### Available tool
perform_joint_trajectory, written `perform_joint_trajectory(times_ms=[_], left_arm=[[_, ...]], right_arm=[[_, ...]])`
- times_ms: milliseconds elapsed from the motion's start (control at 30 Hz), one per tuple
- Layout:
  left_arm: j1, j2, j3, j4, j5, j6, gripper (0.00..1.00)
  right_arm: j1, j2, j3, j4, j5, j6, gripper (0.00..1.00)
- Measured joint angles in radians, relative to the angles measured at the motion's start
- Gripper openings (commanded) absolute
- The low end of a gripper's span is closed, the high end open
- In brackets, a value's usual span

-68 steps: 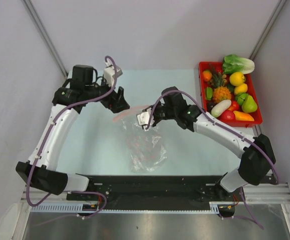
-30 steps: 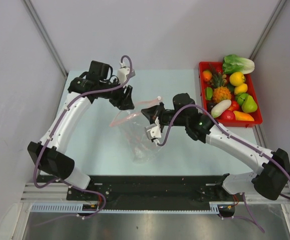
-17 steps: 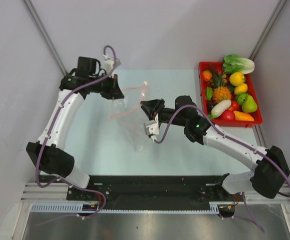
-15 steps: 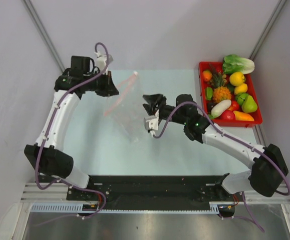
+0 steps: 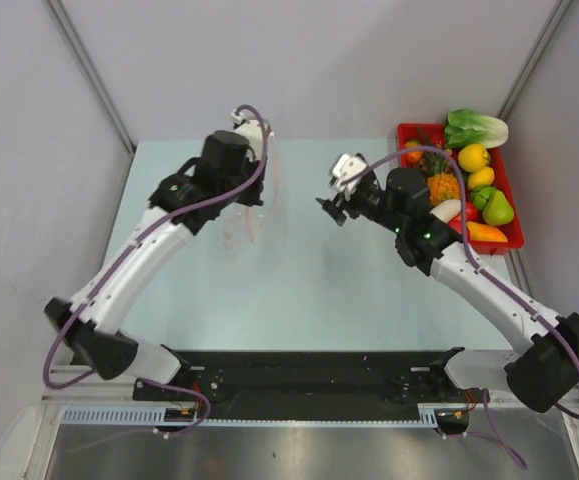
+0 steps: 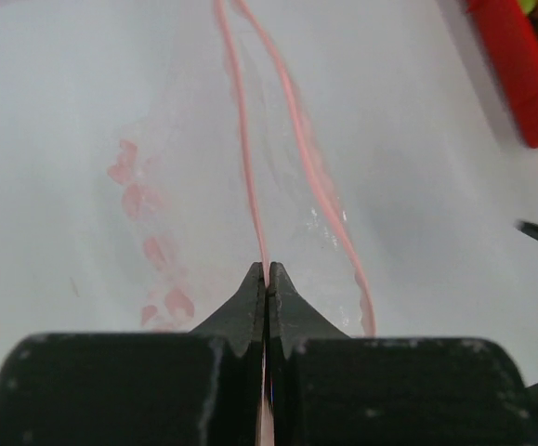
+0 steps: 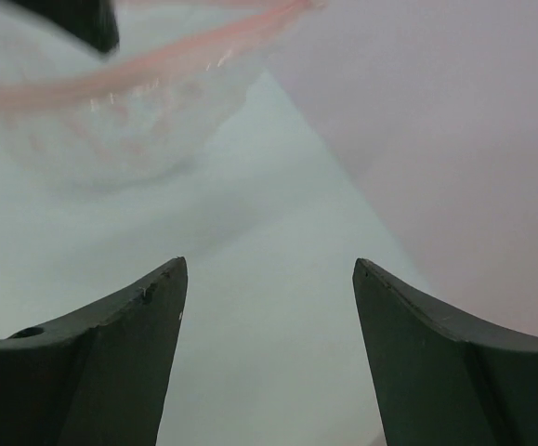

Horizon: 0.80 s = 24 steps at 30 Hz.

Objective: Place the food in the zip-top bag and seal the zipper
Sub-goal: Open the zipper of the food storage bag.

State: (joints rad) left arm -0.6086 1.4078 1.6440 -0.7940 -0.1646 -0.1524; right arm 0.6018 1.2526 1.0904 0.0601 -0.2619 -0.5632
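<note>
The zip-top bag (image 6: 194, 214) is clear, with reddish markings, and hangs from my left gripper (image 6: 266, 275). That gripper is shut on one side of the pink zipper (image 6: 246, 158); the other side (image 6: 298, 130) bows away, so the mouth gapes. From above, the bag (image 5: 249, 222) dangles below the left gripper (image 5: 257, 195) over the table's back middle. My right gripper (image 5: 331, 206) hovers open and empty to the bag's right. In its own view, the right gripper (image 7: 269, 269) faces the bag (image 7: 129, 121). The food (image 5: 447, 186) lies piled in the tray.
The red tray (image 5: 515, 241) sits at the table's back right corner, with a leafy green (image 5: 476, 128) at its far end. Grey walls close in the table on the left, back and right. The pale table surface (image 5: 299, 290) lies below both grippers.
The left gripper closed on the zipper strip and took over the bag, swinging it toward the table's back middle. The right gripper opened, let go of the bag and drew back toward the tray.
</note>
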Motion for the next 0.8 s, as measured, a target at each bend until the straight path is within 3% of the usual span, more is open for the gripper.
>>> perform_joint_trajectory(times_ms=[133,300,500,800], left_arm=[[-0.024,0.179,-0.002,0.02,-0.053,-0.096,0.0],[-0.03,0.366,-0.034,0.077,0.033,-0.221,0.0],[-0.034,0.374,-0.055,0.164,0.147,-0.333,0.0],[-0.035,0.319,-0.094,0.27,0.197,-0.393,0.0]], right_arm=[[-0.121,-0.001,0.058,-0.105,-0.053,0.345,0.77],[-0.262,0.06,0.061,-0.224,-0.153,0.727,0.77],[-0.249,0.145,0.061,-0.286,-0.172,0.916,0.78],[-0.209,0.276,0.061,-0.251,-0.174,1.091,0.75]])
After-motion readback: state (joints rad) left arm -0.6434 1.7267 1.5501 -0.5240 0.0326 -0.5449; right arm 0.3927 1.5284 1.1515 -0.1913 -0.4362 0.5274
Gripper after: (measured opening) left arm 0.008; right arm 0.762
